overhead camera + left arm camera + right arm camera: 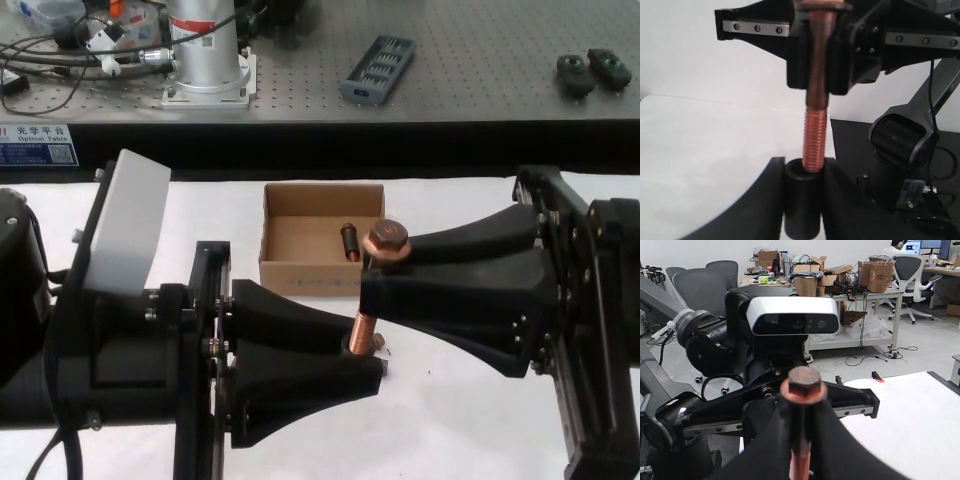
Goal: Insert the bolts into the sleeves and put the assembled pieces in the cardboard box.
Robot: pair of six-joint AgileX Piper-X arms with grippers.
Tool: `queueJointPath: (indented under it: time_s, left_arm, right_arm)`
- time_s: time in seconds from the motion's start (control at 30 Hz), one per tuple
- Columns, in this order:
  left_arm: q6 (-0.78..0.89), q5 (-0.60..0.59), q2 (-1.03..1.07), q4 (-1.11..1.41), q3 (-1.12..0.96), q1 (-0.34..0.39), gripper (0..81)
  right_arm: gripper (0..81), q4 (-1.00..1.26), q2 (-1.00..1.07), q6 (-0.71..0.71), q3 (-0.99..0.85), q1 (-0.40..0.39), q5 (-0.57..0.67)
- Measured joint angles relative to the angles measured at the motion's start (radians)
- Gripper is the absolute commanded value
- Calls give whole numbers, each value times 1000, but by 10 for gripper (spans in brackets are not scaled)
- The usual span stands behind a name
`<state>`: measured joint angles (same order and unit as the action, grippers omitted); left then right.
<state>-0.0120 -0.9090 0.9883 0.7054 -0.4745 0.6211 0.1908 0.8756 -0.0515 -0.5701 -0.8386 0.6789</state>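
Over the black sleeve (801, 210) that the left gripper (358, 362) is clenching, the right gripper (385, 280) is clamping the copper bolt (816, 135); slight tilt could jam its threads.

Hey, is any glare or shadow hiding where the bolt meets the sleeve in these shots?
Left wrist view: no glare; the bolt has evenly lit threads, tip at the mouth of the sleeve, though the black sleeve and black left gripper merge in tone. High view: soft highlight on the bolt head; the dark right gripper and left gripper crowd the joint. Right wrist view: even room light.
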Motion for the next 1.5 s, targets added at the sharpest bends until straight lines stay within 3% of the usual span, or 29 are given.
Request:
queueJointPath:
  time_s: [0.63,0.8,0.87,1.13,1.5]
  left_arm:
    - [12,0,0,35,6,0,3]
    - [12,0,0,35,6,0,3]
    - [12,0,0,37,6,0,3]
    - [12,38,0,37,6,0,3]
    - [12,108,0,37,6,0,3]
  right_arm:
    - [17,-49,37,0,0,0,-9]
    - [272,-67,37,2,0,0,-9]
    - [335,-75,37,1,0,0,-15]
    - [343,-80,37,1,0,0,-127]
    - [343,-73,37,-54,0,-10,-80]
